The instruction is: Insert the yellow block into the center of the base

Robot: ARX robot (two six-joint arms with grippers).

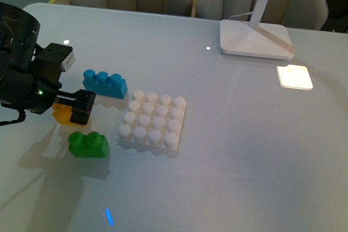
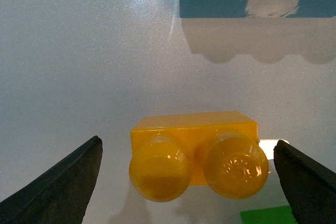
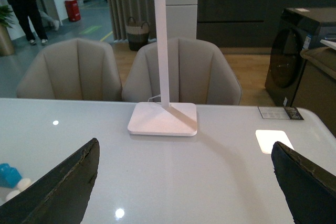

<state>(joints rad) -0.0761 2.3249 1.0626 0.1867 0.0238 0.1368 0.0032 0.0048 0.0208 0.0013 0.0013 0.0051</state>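
The yellow block point(image 2: 194, 129) is a glossy yellow-orange, and the base point(image 1: 153, 119) is plain white, patterned with a four-by-four grid of round studs. The longer brick point(image 1: 105, 83) is bright blue and the short two-stud brick point(image 1: 88, 144) a vivid green, while the counter point(image 1: 244, 150) is a pale, shiny grey-white and the lamp foot point(image 1: 255, 39) white. The left hand point(image 2: 187, 145) and the right hand point(image 3: 184, 150) both have matt black fingers, and the chairs point(image 3: 71, 69) are beige.

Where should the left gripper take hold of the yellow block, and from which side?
By its two short end faces, below the studs, coming from straight above: the yellow block sits studs-up and the open left gripper straddles those ends.
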